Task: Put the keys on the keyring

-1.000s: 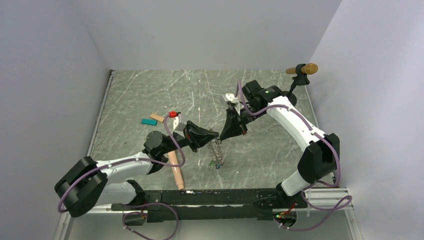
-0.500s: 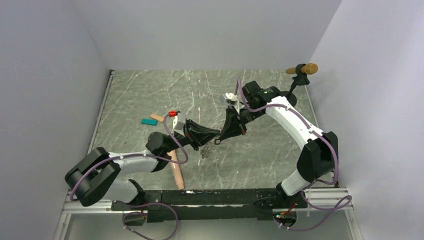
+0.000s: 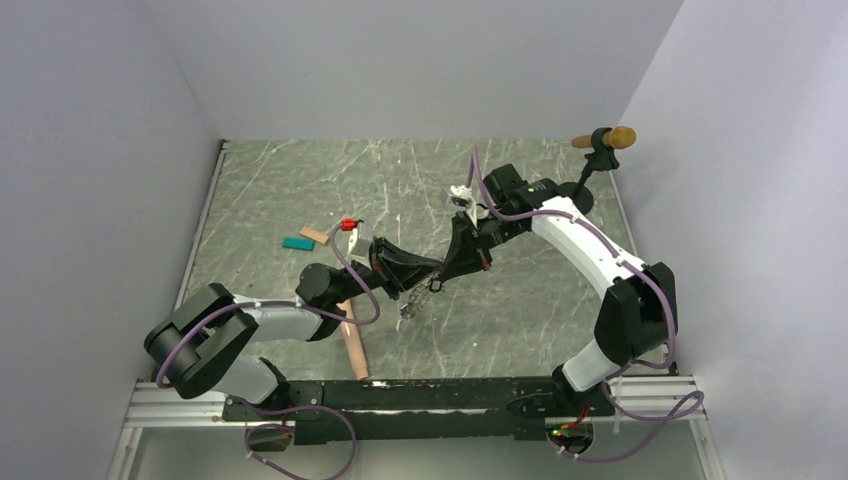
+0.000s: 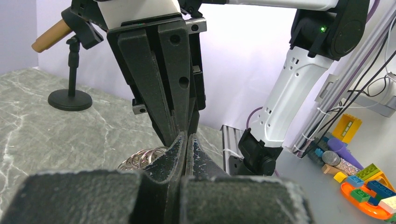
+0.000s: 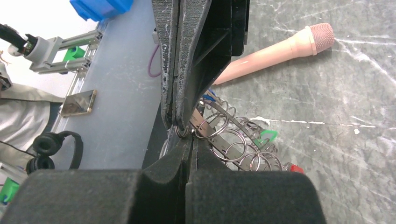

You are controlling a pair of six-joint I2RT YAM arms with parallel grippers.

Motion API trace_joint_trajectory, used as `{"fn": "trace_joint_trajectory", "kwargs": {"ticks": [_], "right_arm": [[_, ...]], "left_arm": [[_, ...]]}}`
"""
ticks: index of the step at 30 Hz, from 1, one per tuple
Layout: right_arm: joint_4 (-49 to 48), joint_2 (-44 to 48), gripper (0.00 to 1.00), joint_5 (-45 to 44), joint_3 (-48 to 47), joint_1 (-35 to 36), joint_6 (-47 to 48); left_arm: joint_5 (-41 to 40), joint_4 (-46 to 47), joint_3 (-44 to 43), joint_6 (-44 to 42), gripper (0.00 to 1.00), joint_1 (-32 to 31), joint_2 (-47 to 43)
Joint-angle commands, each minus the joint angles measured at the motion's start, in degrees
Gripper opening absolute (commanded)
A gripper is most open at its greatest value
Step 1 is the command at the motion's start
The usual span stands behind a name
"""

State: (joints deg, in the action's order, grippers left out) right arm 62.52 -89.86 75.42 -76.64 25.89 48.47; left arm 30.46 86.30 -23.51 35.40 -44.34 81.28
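- The left gripper (image 3: 430, 268) and the right gripper (image 3: 445, 268) met tip to tip at the middle of the overhead frame, above the grey marbled table (image 3: 520, 310).
- Each pincer's fingers were pressed together, and both nipped the keyring (image 5: 223, 136) at the spot where the tips touched. How much of the hold each one had could not be told.
- From that spot the keyring hung as a bunch of thin metal loops, trailing down and left of the tips in the overhead frame.
- The keys (image 5: 266, 136) sat among the lower loops. A green head and a red head showed at the lower right of the right wrist frame.
- A peach cylinder (image 3: 352, 345) lay on the table at the lower left of centre.
- A teal block (image 3: 297, 243) and a tan block (image 3: 314, 235) lay side by side at the left.
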Motion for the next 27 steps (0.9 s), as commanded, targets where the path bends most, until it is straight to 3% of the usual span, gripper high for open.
{"fn": "trace_joint_trajectory", "kwargs": {"ticks": [1,4,12,20,27], "right_arm": [[-11.7,2.7,0.00,4.4,1.4,0.4,-8.6],[-18.0,4.3,0.00,4.7,3.5,-0.7,-16.0],[-45.8,9.3,0.00,5.2,13.3,-3.2,-42.1],[-59.0,10.7,0.00,5.3,17.5,-4.4,-55.4],[-62.1,11.3,0.00,5.9,18.3,-6.1,-58.0]], "left_arm": [[2.5,8.8,-2.6,1.4,0.00,-0.8,1.2],[2.0,8.6,-2.2,0.6,0.00,-0.7,0.8],[-2.1,9.0,-1.3,-0.8,0.00,-1.1,1.3],[-2.3,9.0,-2.9,0.1,0.00,-1.4,2.9],[-1.9,8.8,-1.4,-0.1,0.00,-1.2,1.8]]}}
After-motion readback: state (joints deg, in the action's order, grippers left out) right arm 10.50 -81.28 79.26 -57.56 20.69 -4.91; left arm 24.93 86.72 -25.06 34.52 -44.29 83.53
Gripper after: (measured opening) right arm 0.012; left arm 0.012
